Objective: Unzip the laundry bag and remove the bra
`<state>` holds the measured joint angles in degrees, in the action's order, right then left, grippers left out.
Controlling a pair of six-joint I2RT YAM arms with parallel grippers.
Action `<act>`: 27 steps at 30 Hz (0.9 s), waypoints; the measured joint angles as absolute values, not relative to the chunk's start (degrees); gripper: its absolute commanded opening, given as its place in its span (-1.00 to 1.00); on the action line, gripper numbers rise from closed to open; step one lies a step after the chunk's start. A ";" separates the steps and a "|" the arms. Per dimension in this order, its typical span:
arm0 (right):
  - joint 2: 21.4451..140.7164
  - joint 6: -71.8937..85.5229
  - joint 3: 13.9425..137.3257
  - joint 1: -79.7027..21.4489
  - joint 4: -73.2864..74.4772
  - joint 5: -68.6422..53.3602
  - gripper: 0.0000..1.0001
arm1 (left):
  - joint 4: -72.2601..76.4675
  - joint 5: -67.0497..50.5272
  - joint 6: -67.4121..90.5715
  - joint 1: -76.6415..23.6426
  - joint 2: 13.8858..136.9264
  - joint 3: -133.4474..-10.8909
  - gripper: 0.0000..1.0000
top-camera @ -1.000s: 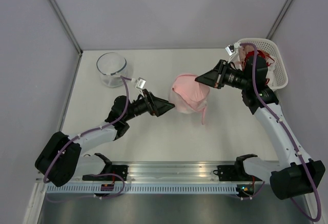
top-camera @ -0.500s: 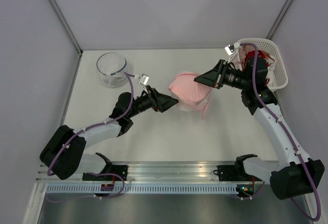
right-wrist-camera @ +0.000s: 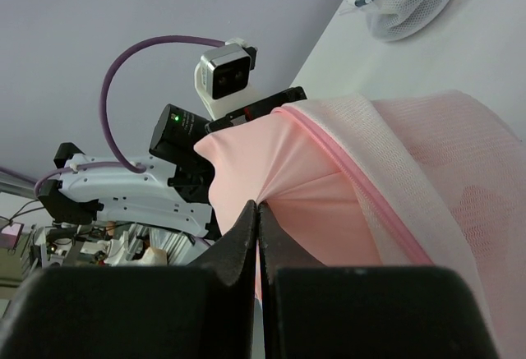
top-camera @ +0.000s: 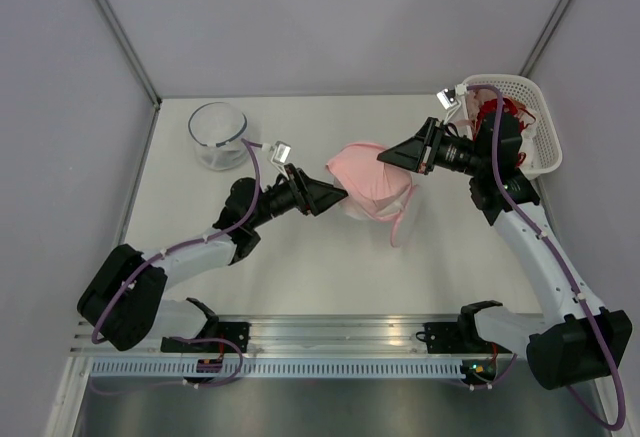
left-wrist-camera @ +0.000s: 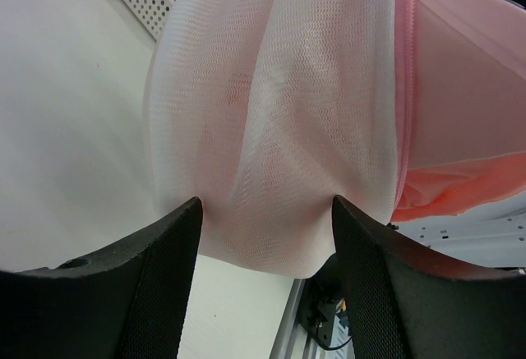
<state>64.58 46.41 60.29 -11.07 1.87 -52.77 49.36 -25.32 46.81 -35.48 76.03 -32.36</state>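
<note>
Overhead, laundry bag (top-camera: 372,197) was held up above centre of table (top-camera: 300,267). Left wrist view alone showed white open-weave mesh bulging between wide-set jaws of left gripper (left-wrist-camera: 265,207), touching both. Right wrist view alone showed right gripper (right-wrist-camera: 257,209) pinched tight on smooth pink cloth of laundry bag.

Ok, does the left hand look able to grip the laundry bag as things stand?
Likely yes: the left hand is open and straddles the laundry bag, with nothing between them.

A white table (top-camera: 300,257) carries a white mesh bag and a lattice basket (top-camera: 500,80).
</note>
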 measured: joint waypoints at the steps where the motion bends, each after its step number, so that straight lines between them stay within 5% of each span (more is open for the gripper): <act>1: 64.58 46.44 60.25 -11.07 1.87 -52.86 -0.99 | 49.36 -25.32 46.81 -35.48 76.05 -32.45 0.34; 16: 64.58 46.28 60.23 -11.07 1.74 -52.93 -0.99 | 49.39 -25.36 46.83 -35.48 76.36 -33.41 -0.10; 19: 64.58 46.24 60.23 -11.07 1.76 -52.93 -0.99 | 49.36 -25.39 46.83 -35.48 76.36 -33.43 -0.27; 23: 64.58 46.06 60.23 -11.07 1.78 -52.90 -0.99 | 49.34 -25.39 46.89 -35.48 76.36 -33.43 -0.96; 27: 64.58 45.91 60.20 -11.07 1.83 -52.93 -0.99 | 49.32 -25.26 46.83 -35.48 76.36 -33.43 -0.95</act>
